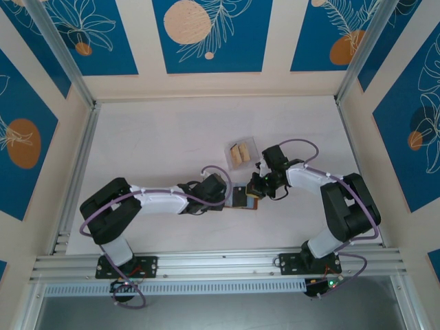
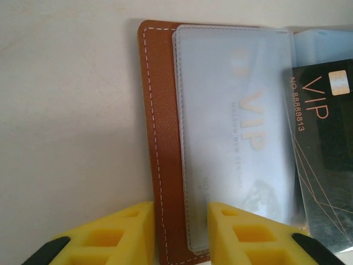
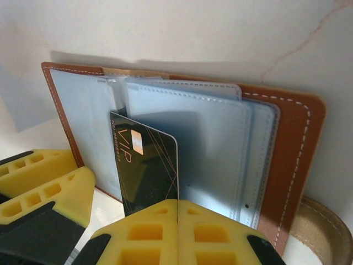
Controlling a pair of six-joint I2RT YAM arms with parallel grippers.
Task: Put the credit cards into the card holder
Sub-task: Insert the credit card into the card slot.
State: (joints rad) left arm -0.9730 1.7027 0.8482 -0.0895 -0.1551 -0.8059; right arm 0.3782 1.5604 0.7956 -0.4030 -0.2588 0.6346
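Card holder [image 1: 249,199] [image 2: 160,138] [image 3: 292,154]: lay open on the white table [image 1: 158,144] between both grippers, clear sleeves [image 2: 231,138] [image 3: 215,143] fanned. Right gripper [image 1: 261,184] [image 3: 177,218]: clenched on a black VIP card [image 2: 325,154] [image 3: 146,160], held upright against the sleeves. Left gripper [image 1: 223,192] [image 2: 181,221]: stood spread astride the holder's stitched edge, contact unclear. Tan credit cards [image 1: 238,155]: sat in a clear box [image 1: 249,146] just beyond.

Lab test cell, aluminium frame [image 1: 220,265], blue patterned panels [image 1: 240,55], white table [image 1: 158,144]
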